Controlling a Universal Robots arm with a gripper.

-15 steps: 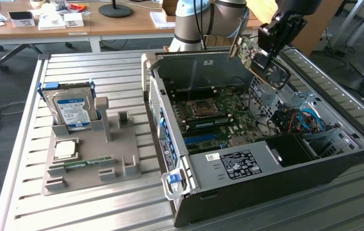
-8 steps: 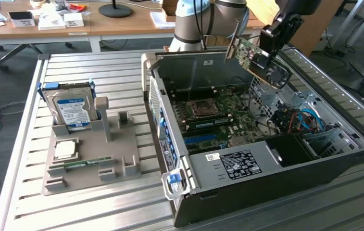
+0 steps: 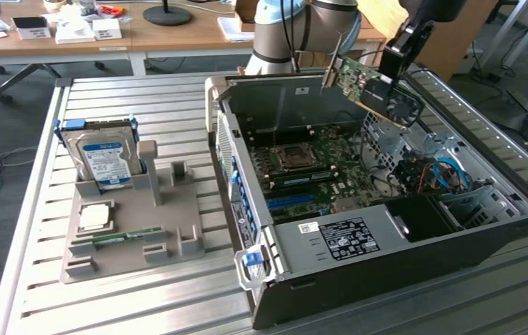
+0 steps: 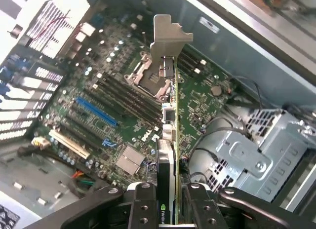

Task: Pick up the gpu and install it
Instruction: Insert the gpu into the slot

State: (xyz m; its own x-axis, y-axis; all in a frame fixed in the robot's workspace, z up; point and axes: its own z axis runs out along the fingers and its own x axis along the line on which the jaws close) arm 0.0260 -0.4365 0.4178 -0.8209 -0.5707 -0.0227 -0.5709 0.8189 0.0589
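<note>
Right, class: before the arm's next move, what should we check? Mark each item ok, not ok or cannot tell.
1. Graphics card clamped in the tool: ok.
2. Card held up off the motherboard: ok.
3. Long blue slot empty: ok.
4. Card lined up with a slot: cannot tell.
5. Hard drive standing aside in its grey holder: ok.

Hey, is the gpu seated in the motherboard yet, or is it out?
Out. The jaws grip the gpu, tilted, in the air above the open case, clear of the motherboard.
</note>
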